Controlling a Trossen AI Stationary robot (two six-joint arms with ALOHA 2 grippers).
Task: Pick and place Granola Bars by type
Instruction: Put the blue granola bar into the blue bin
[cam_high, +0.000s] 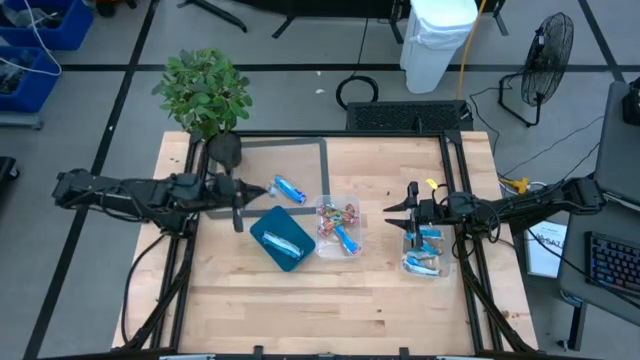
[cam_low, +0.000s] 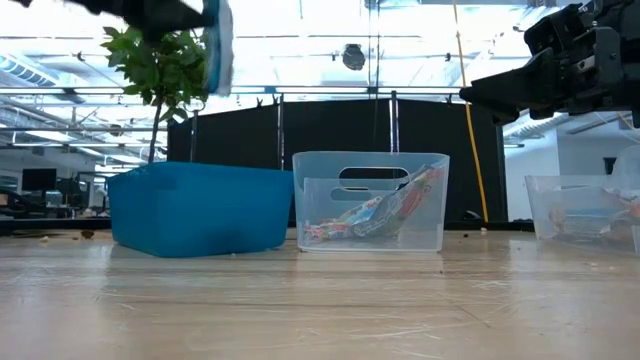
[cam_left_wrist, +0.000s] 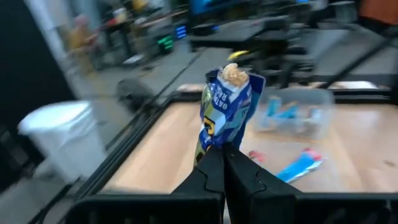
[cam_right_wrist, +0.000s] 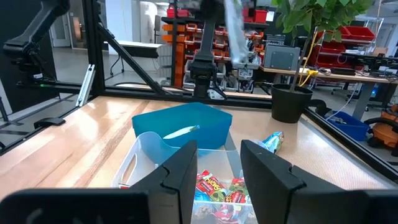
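Observation:
My left gripper (cam_high: 238, 212) (cam_left_wrist: 224, 163) hovers over the table left of the teal tray (cam_high: 280, 238) and is shut on a dark blue granola bar (cam_left_wrist: 224, 109) (cam_low: 220, 45). A light bar (cam_high: 283, 243) lies in the tray. Another blue bar (cam_high: 290, 189) (cam_right_wrist: 272, 142) lies flat on the table beyond the tray. The middle clear tub (cam_high: 338, 228) (cam_low: 370, 200) holds red/green bars and a blue one. The right clear tub (cam_high: 425, 250) holds blue-and-white bars. My right gripper (cam_high: 390, 216) (cam_right_wrist: 217, 155) is open in the air between the two tubs, touching nothing. My left gripper pinches the dark blue bar by one end (cam_left_wrist: 217, 142) between its two fingers. The rest of the bar sticks out past the fingertips, its torn far end (cam_left_wrist: 233, 73) away from them. The bar is lifted clear, high above the table in the low view.
A potted plant (cam_high: 207, 95) stands at the table's far left corner, its pot (cam_right_wrist: 291, 102) near the loose blue bar. Black frame rails (cam_high: 455, 190) run along the table's sides. Bare wood lies along the near edge (cam_high: 320, 310).

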